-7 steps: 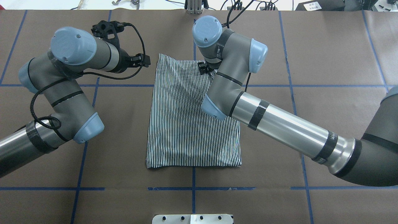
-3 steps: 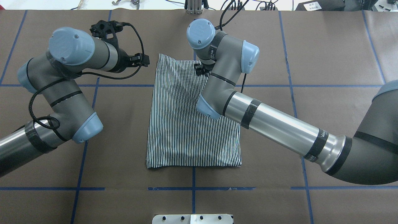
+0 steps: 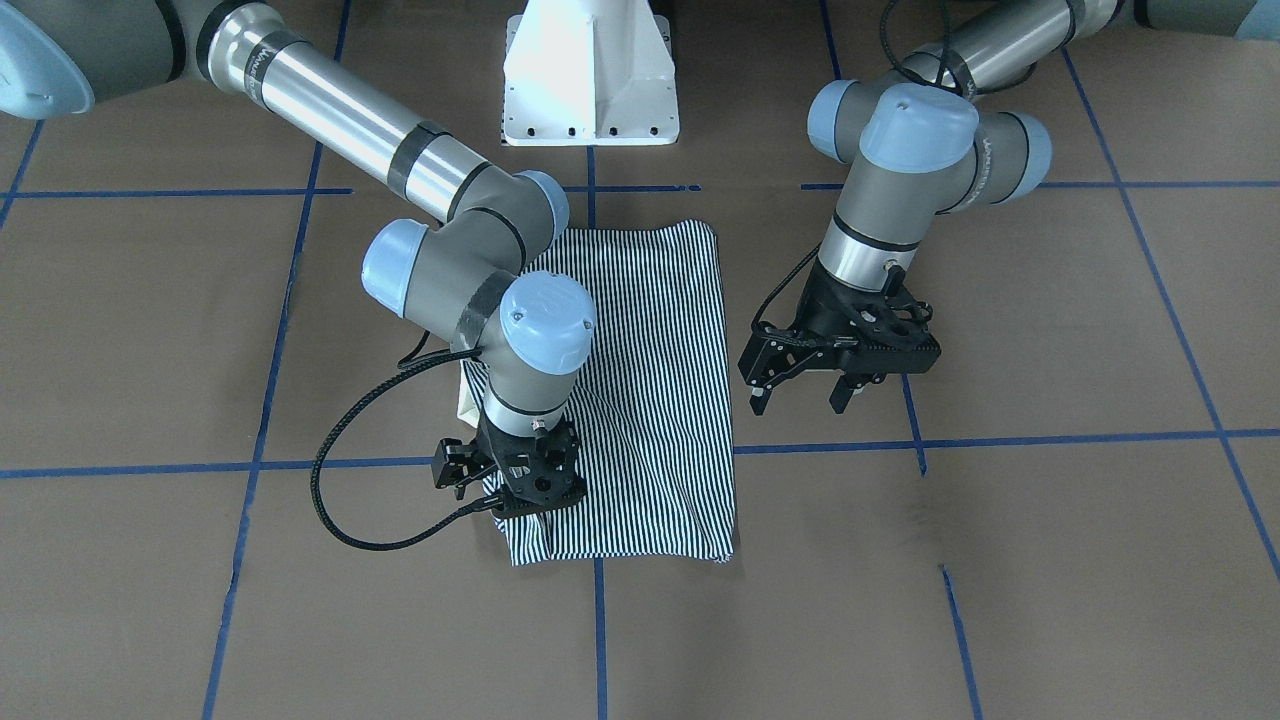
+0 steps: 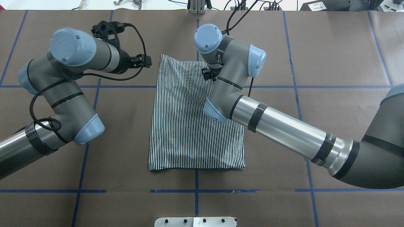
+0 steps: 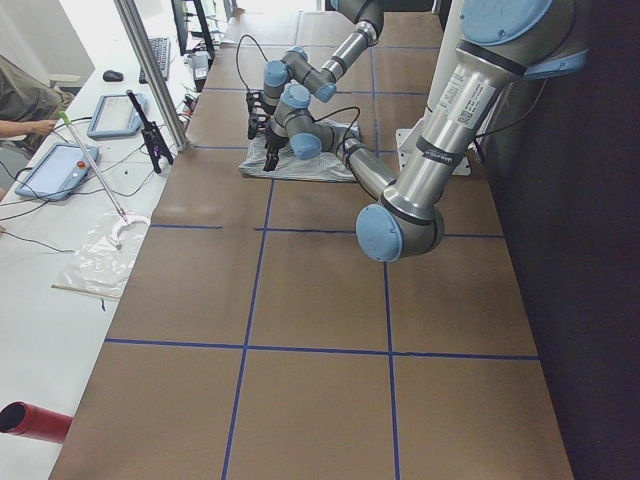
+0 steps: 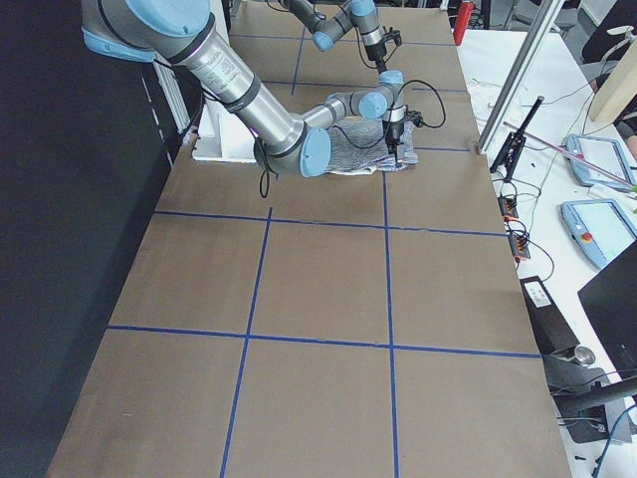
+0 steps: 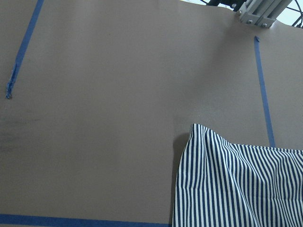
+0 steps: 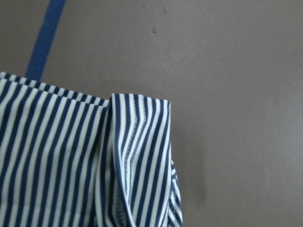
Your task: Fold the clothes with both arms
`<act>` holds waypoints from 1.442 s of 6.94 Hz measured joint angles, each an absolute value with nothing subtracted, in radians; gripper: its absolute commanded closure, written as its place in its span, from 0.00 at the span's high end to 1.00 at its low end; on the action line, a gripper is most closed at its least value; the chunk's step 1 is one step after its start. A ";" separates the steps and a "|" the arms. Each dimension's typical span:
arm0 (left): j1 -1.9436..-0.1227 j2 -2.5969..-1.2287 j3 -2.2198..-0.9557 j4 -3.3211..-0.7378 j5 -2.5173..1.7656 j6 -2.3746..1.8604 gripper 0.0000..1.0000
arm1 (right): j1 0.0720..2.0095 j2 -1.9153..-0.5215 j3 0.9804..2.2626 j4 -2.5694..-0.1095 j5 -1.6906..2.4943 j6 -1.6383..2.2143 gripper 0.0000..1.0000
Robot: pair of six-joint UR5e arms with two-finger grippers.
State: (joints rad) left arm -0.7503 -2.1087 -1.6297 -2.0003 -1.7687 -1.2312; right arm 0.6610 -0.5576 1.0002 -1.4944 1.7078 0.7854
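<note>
The striped polo shirt (image 4: 189,138) lies folded into a rectangle at the table's middle; it also shows in the front view (image 3: 660,380). A bit of cream collar (image 3: 468,400) peeks out under the right arm. My right gripper (image 3: 520,500) points down on the shirt's far right corner. The right wrist view shows a raised, hemmed fold (image 8: 137,142) there, and the gripper is open above it, though its fingers are hidden. My left gripper (image 3: 800,395) is open and empty. It hovers over bare table beside the shirt's far left corner (image 7: 194,132).
The white pedestal base (image 3: 590,80) stands at the robot's side of the table. Blue tape lines (image 4: 195,190) cross the brown table cover. A side bench with tablets (image 5: 55,170) and a metal post (image 5: 150,80) lie beyond the far edge.
My right arm's wrist shifted a little left, then back right, over the same shirt corner. The left arm barely moved. The shirt's outline looks unchanged.
</note>
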 measured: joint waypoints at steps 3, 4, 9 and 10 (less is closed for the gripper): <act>-0.750 -2.110 -1.629 -2.001 -1.769 -1.232 1.00 | 0.699 -0.575 1.000 -1.500 1.711 0.747 1.00; -0.749 -2.112 -1.629 -2.001 -1.769 -1.232 1.00 | 0.727 -0.597 1.003 -1.502 1.712 0.713 1.00; -0.750 -2.082 -1.686 -2.000 -1.843 -1.269 1.00 | 0.849 -0.668 1.239 -1.592 1.926 0.635 1.00; -0.745 -2.026 -1.749 -1.998 -1.876 -1.346 1.00 | 0.847 -0.715 1.348 -1.598 2.001 0.685 1.00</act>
State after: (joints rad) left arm -0.7452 -2.0265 -1.7486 -1.9977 -1.8758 -1.3463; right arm 0.8469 -0.7152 1.3476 -1.5980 2.0011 0.6854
